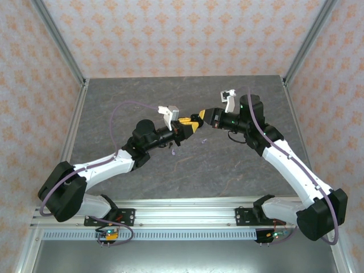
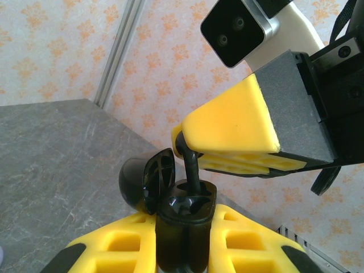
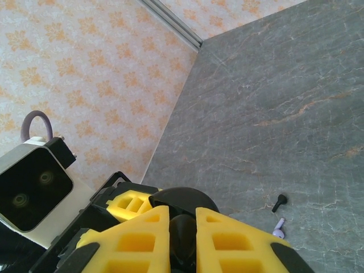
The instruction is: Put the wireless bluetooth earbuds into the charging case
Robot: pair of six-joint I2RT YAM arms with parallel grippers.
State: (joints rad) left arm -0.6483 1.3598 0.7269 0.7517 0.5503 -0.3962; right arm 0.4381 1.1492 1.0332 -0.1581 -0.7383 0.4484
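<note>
My left gripper (image 1: 185,128) is shut on the black charging case (image 2: 181,250), held upright with its lid (image 2: 142,179) hinged open to the left. My right gripper (image 1: 198,121) is shut on a black earbud (image 2: 192,170), whose stem reaches down into the case's far slot. The near slot looks vacant. In the right wrist view the yellow fingers (image 3: 227,239) clamp the earbud (image 3: 183,239) above the case lid (image 3: 185,196). On the table lie another small black piece (image 3: 278,202) and a pale lilac earbud (image 3: 278,228).
One more tiny lilac piece lies on the grey table (image 1: 239,165) near the right gripper. Patterned walls close in the table at the back and both sides. Both grippers meet mid-air above the table's middle.
</note>
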